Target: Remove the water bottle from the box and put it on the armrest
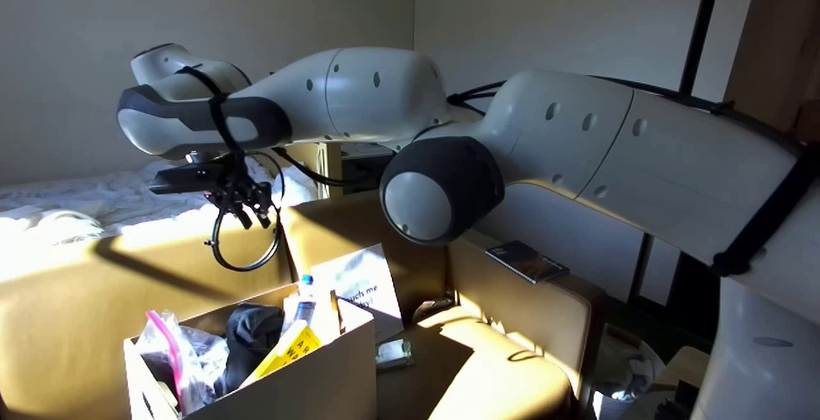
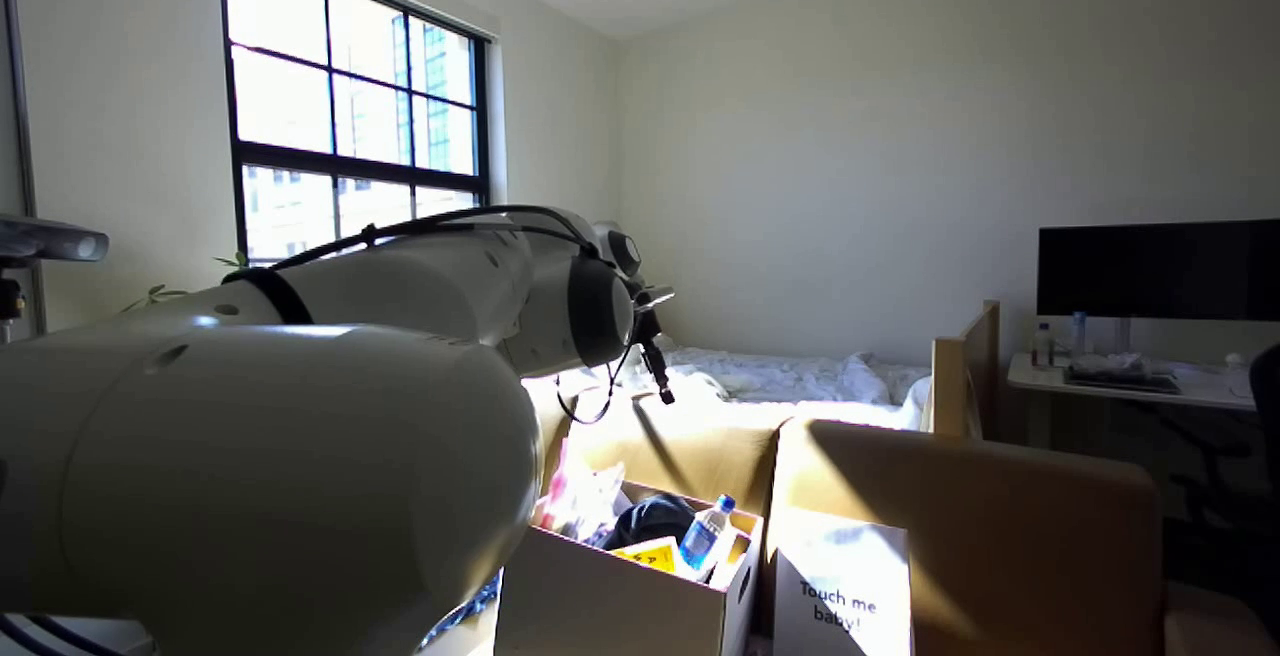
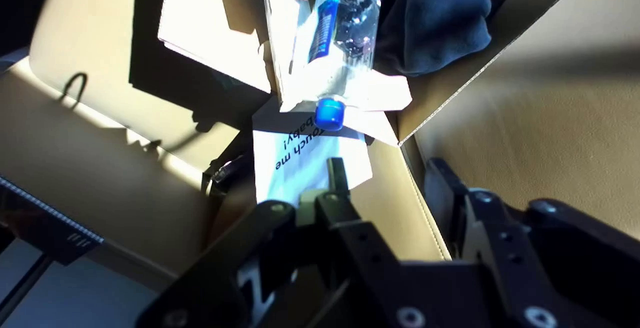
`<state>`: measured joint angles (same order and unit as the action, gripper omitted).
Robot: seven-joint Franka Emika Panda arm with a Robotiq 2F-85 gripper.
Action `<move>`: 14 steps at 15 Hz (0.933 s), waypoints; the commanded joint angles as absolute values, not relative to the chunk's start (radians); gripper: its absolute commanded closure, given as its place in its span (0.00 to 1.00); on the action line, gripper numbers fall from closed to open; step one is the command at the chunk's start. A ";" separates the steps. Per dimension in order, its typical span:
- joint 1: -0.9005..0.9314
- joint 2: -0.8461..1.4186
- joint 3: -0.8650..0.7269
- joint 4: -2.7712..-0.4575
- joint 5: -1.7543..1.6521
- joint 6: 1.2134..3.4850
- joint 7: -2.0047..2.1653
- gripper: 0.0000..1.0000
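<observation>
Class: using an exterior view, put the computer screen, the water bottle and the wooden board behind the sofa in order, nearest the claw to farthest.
1. Water bottle: below the claw, in the box.
2. Wooden board: picture right, behind the sofa.
3. Computer screen: farther right, on the desk.

Lower left, open air between gripper [image 1: 254, 221] and box [image 1: 320, 378], cable loop [image 1: 240, 269] hanging there, dark cloth [image 1: 252, 331], yellow item [image 1: 297, 348] near water bottle [image 1: 305, 308]

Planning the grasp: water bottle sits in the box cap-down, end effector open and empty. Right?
Not cap-down: both exterior views show the water bottle tilted with its blue cap up. It does sit in the box, and the end effector is open and empty.
</observation>
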<state>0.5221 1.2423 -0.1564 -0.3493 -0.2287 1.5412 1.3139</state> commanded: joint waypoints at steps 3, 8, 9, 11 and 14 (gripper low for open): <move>0.390 1.272 -0.119 -0.356 -0.188 1.654 1.203 0.12; 0.247 1.274 -0.012 -0.362 -0.044 1.745 1.078 0.00; 0.228 1.280 0.009 -0.371 -0.017 1.739 1.048 0.00; 0.192 1.291 0.052 -0.387 0.042 1.728 1.004 0.00; 0.152 1.350 0.117 -0.340 0.114 1.657 0.995 0.00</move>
